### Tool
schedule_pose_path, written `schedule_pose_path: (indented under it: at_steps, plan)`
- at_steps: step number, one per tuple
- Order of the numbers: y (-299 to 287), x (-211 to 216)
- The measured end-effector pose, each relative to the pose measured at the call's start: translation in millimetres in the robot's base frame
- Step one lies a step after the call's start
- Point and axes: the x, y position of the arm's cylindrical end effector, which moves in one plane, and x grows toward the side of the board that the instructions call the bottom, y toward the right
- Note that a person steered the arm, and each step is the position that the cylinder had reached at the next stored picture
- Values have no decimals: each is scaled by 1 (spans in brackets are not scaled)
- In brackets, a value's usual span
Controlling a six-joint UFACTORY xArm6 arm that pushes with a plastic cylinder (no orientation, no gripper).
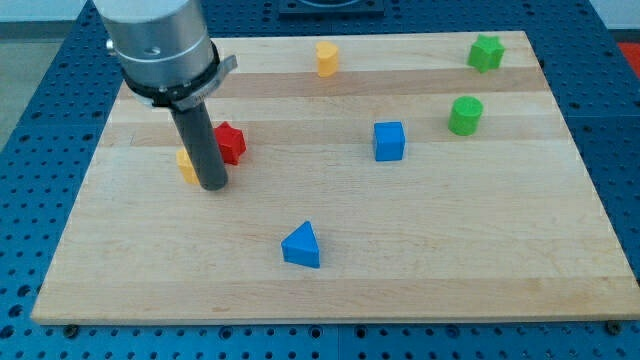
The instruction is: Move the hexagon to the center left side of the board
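Observation:
My tip (212, 186) rests on the wooden board (330, 300) at the view's centre left. A yellow block (186, 165) sits right against the rod's left side. It is mostly hidden, so I cannot make out its shape. A red block (231, 143), roughly star-shaped, sits just behind and to the right of the rod, touching or nearly touching it. A second yellow block (326, 58) stands near the top edge, with a rounded, heart-like shape.
A blue cube (389, 140) sits right of centre. A blue triangle (301, 245) lies near the bottom middle. A green cylinder (465, 115) and a green star (486, 52) are at the upper right. The arm's grey body (160, 45) overhangs the top left corner.

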Motion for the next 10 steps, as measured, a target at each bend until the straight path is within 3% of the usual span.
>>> schedule_pose_path:
  at_steps: [3, 10]
  plan:
    - [-39, -30]
    - [-59, -27]
